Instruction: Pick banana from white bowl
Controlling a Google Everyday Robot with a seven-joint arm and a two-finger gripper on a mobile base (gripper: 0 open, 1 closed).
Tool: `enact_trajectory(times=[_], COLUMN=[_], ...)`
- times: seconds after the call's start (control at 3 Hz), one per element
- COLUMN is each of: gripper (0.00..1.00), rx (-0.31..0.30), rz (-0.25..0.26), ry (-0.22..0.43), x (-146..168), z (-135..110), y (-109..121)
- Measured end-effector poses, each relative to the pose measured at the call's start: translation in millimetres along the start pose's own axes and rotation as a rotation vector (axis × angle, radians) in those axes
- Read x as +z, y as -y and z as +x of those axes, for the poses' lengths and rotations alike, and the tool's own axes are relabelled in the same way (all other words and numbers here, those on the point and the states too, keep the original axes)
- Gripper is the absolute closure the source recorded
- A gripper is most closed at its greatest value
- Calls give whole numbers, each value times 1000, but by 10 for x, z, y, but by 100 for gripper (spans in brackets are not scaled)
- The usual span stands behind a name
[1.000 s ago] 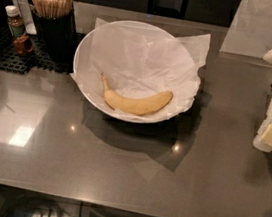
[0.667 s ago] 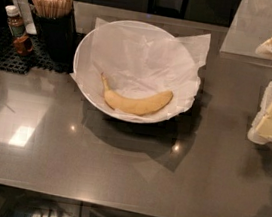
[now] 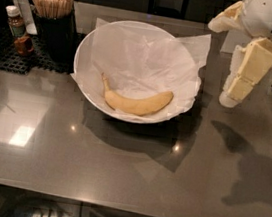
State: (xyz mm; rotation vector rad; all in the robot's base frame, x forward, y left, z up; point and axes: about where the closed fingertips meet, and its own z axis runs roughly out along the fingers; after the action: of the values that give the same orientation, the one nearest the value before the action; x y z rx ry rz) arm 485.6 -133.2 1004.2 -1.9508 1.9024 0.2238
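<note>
Though apart, banana point(image 3: 137, 103) left of jaws

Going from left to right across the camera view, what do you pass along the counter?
small bottle → holder of wooden sticks → white bowl with the banana inside → gripper, hanging above the counter to the right of the bowl
</note>
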Motion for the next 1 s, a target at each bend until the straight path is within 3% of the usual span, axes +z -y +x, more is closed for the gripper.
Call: enact_trajectory(times=[0.33, 0.67, 1.0], gripper=[0, 0, 0], rx=[-103, -135, -136], rz=[-26, -17, 4], ry=[129, 235, 248], x=[-9, -74, -74], z=[-364, -510, -567], y=[105, 198, 253])
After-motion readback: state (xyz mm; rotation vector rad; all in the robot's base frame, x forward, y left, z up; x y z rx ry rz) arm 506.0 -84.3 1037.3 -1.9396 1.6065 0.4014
